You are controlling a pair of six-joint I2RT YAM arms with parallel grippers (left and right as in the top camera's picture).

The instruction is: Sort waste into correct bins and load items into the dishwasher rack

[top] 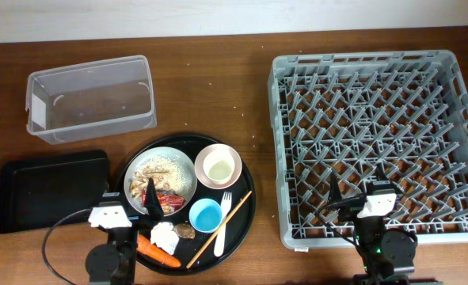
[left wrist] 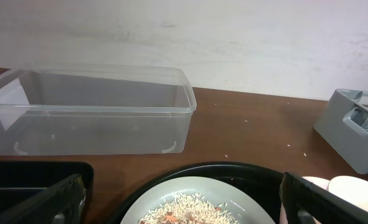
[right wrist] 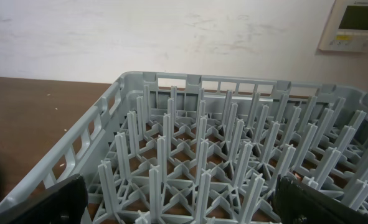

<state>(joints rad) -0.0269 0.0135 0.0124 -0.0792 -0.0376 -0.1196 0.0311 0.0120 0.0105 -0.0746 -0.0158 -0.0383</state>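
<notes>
left end effector (left wrist: 182,186) spread wide, over plate (top: 158,149) | right end effector (right wrist: 180,183) spread wide, over dishwasher rack (top: 360,62)

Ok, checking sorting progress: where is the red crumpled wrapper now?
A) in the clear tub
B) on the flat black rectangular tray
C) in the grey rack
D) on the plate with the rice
D: the overhead view shows the red wrapper lying at the lower edge of the plate, beside the rice.
</notes>
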